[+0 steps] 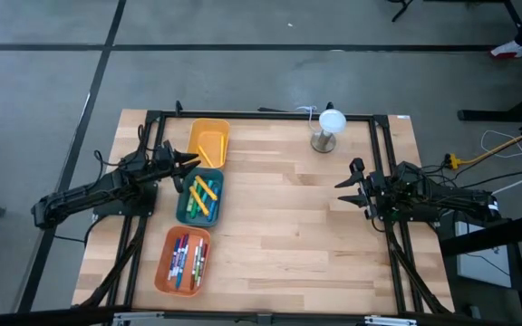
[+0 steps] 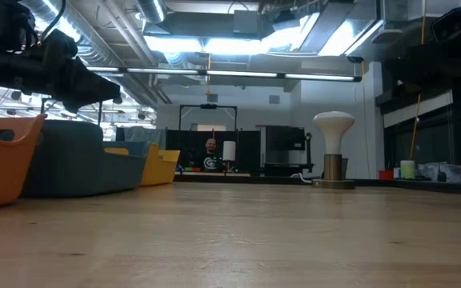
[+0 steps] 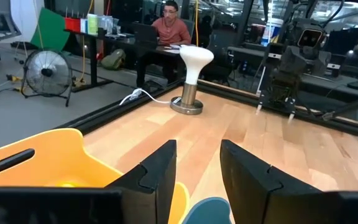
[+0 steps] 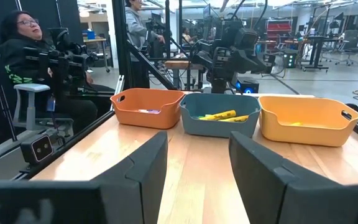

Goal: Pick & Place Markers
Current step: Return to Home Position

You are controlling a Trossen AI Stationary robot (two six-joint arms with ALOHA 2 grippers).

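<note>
The markers lie in three trays along the table's left side. Yellow and green markers [image 1: 203,195] lie in the teal tray [image 1: 185,210]. Red, blue and purple markers [image 1: 188,258] lie in the orange tray [image 1: 164,272]. The yellow tray [image 1: 208,131] stands at the far end of the row. My left gripper [image 1: 188,163] hangs open and level above the gap between the yellow and teal trays, with nothing between its fingers [image 3: 160,174]. My right gripper [image 1: 347,186] stands open at the table's right, pointing at the trays [image 4: 219,118], and holds nothing.
A white mushroom-shaped lamp [image 1: 331,127] on a metal base stands at the table's far edge, right of the middle. A black frame [image 1: 383,145] runs round the table. The bare wood [image 1: 279,226] between the trays and my right gripper is free room. People sit beyond the table.
</note>
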